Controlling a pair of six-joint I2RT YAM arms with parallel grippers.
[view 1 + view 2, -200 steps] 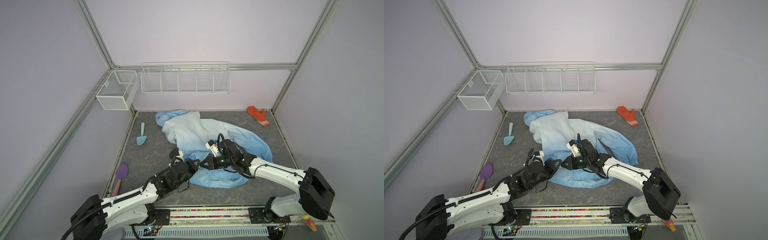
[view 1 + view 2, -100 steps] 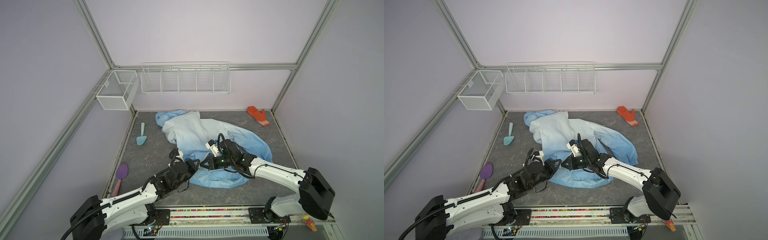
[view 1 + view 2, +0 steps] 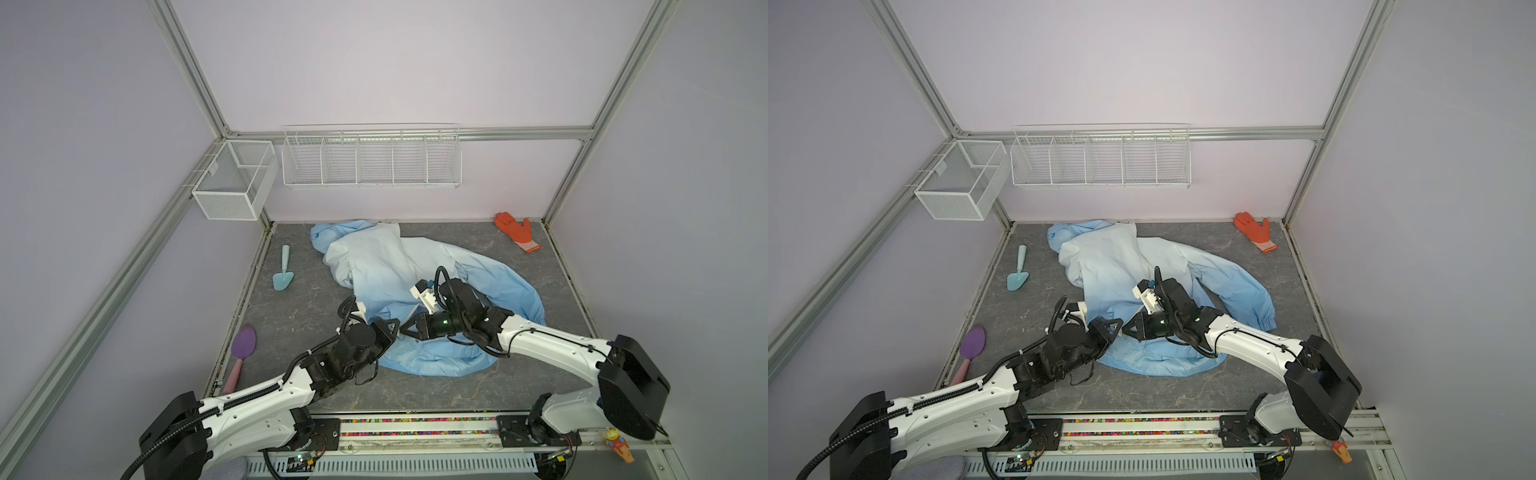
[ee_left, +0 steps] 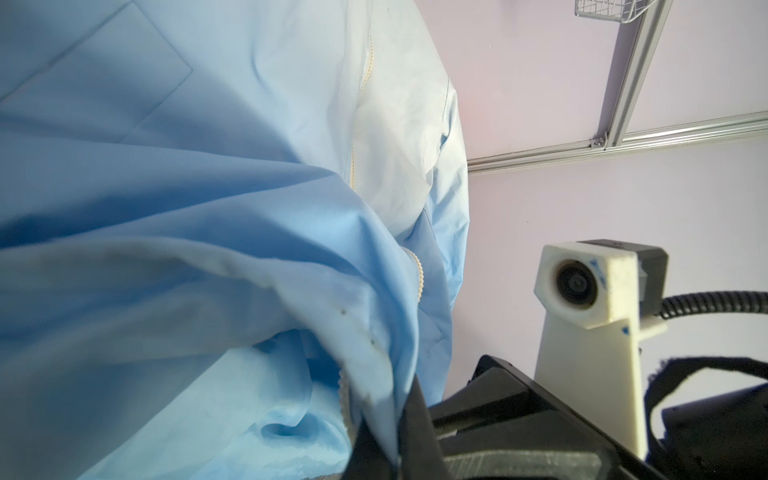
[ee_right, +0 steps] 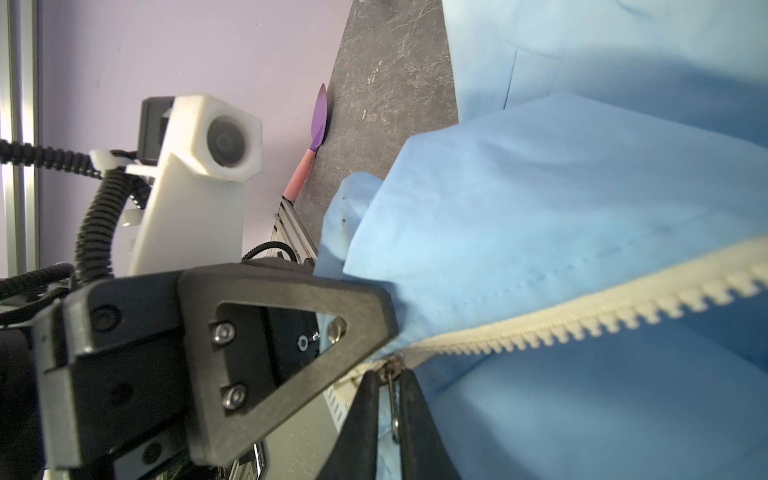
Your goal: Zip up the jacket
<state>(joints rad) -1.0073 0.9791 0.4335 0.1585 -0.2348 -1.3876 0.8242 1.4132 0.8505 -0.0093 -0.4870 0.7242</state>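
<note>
Light-blue cloth, the jacket (image 3: pixel 386 266), lies spread mid-table (image 3: pixel 291 316). Both top views show the left gripper (image 3: pixel 394 326) and right gripper (image 3: pixel 1128 328) meeting tip to tip at its near hem, but not what either holds. The left wrist view shows the left gripper clamped shut on the hem fabric. Only the right wrist view shows the metal pull (image 5: pixel 392 395) at the foot of the white zipper (image 5: pixel 582 320), between the right gripper's nearly closed jaws; whether they pinch it, I cannot tell. Zipping looks barely begun. Next comes a firm hold, then a steady draw along the teeth.
</note>
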